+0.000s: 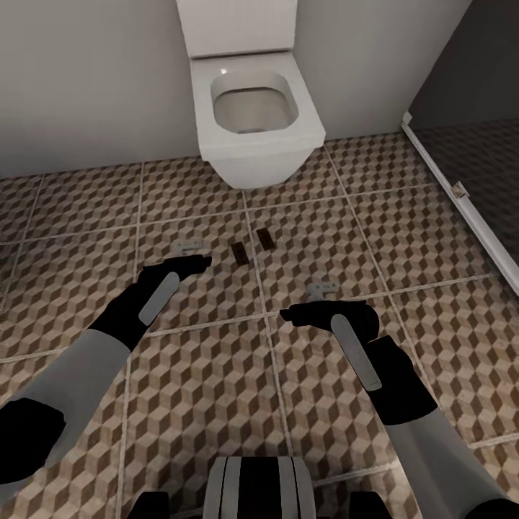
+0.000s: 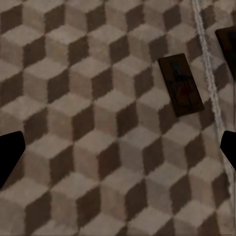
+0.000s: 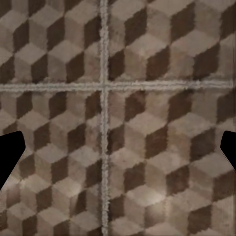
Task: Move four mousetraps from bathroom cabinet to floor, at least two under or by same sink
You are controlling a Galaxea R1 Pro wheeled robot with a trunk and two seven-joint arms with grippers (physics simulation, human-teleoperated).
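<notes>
Two mousetraps lie flat on the bathroom floor (image 1: 216, 375) in front of the toilet, one (image 1: 238, 252) just left of the other (image 1: 264, 238). They look like small dark brown boards. My left gripper (image 1: 189, 249) hovers open over the tiles just left of them. In the left wrist view the left gripper (image 2: 118, 152) holds nothing, with one mousetrap (image 2: 180, 84) ahead and a second (image 2: 227, 44) at the frame edge. My right gripper (image 1: 322, 290) is open above bare tiles, right of the traps, and the right wrist view shows the right gripper (image 3: 118, 152) empty. The cabinet and the sink are out of view.
A white toilet (image 1: 252, 115) stands against the grey back wall. A dark shower enclosure with a pale frame (image 1: 461, 194) runs along the right side. Patterned tiles stretch between my arms and toward my base (image 1: 256, 490).
</notes>
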